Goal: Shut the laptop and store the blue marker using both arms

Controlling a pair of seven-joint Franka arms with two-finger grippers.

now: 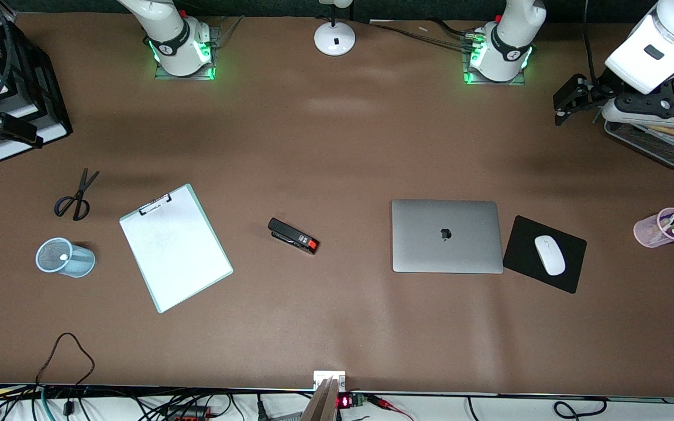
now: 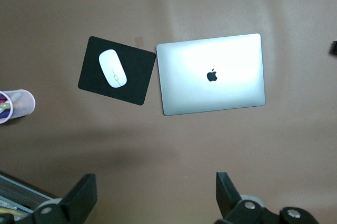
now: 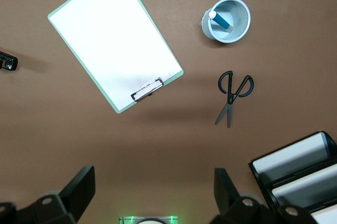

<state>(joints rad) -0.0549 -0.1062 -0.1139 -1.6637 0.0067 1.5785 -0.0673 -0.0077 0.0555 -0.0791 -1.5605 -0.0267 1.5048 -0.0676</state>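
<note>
Two tools: your left tool and right tool hang spread, empty.
Laptop: shut flat on surface, beside mouse pad.
Blue marker: tilted in mesh cup, pale end up.

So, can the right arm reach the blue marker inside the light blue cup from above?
Probably yes. The blue marker stands in the open-topped cup, nothing covers it, and the right claw is open, high over the table near the scissors.

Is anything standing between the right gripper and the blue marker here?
Nothing visible does. The blue marker stands in the pale blue mesh cup, open from above; the right gripper hangs open, high over the table.
</note>
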